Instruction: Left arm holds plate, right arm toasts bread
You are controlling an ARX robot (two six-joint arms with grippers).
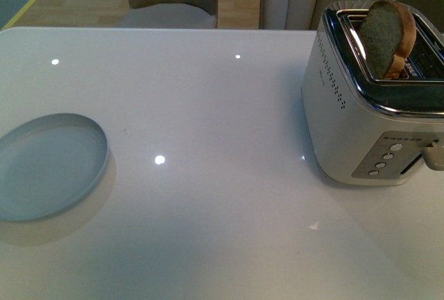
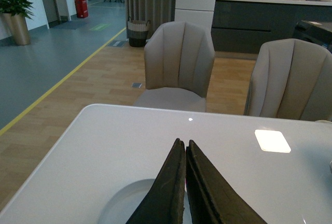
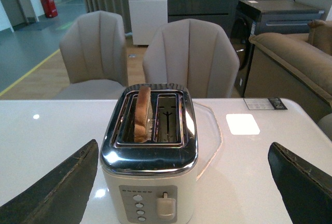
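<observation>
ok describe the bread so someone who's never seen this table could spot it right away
Start at the white table and go to the silver two-slot toaster on its right side, far from the pale plate on the left. The bread stands upright, poking out of one slot while the other slot is empty. It is the only brown, crusted thing among white and metal surfaces.

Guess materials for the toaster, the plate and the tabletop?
Toaster: polished metal top, judging by its mirror reflections; the matte off-white body could be painted metal or plastic. Plate: pale blue-white with a smooth low rim, probably glazed ceramic or melamine; I can't tell which. Tabletop: glossy white, with sharp lamp highlights, so lacquer, glass or polished stone.
</observation>
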